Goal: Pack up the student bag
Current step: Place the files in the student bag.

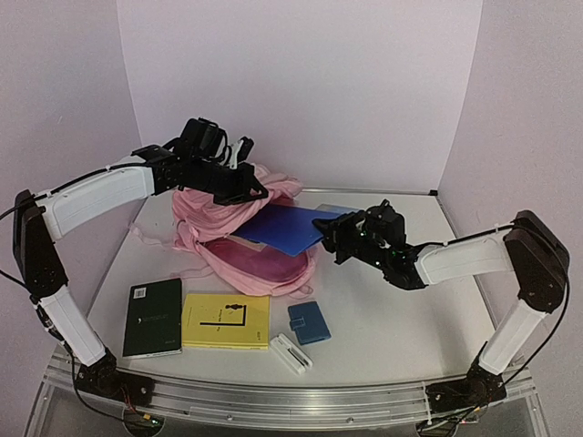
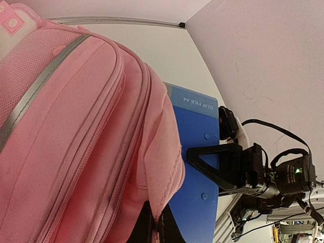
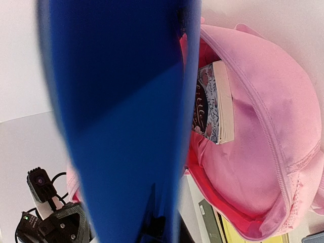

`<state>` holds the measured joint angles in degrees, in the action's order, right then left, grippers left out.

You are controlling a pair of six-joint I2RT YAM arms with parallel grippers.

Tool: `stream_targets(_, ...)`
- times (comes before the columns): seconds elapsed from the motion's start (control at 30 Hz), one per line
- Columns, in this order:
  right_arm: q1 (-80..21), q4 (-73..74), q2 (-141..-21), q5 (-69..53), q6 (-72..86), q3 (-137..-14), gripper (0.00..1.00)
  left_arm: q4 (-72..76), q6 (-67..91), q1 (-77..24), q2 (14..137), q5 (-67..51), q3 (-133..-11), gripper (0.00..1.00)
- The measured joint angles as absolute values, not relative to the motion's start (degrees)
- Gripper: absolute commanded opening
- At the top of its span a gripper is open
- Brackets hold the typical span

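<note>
Pale table (image 1: 392, 314), walls (image 1: 301, 91); left jaws tight on student bag (image 1: 260, 264), right jaws on file (image 1: 282, 229).

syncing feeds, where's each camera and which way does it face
top external: above and behind the bases, looks down; both arms show
left wrist: on left arm, faces across the bag to the file; left gripper pinches bag
right wrist: on right arm, faces along the file into the bag; right gripper holds file
shared: bag and file
</note>
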<state>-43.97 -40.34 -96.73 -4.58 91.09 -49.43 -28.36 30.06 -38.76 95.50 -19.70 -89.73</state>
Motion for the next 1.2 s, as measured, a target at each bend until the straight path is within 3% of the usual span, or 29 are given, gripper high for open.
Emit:
stream_targets(0.9,-45.69,-35.07,-122.26,-1.48,80.38,-72.71,0.0,-25.08,32.62,-40.05,99.13,-30.11,-90.52,0.0)
stream_targets(1.0,-45.74,-34.93,-125.61,-1.43,79.53,-76.82,0.13,-24.0,33.2,-40.37,100.2,-30.35,-90.78,0.0)
stream_targets(1.2,-45.69,-34.88,-126.66,-0.35,76.63,-77.65,0.56,-23.16,34.07,-40.47,100.71,-29.83,-90.78,0.0)
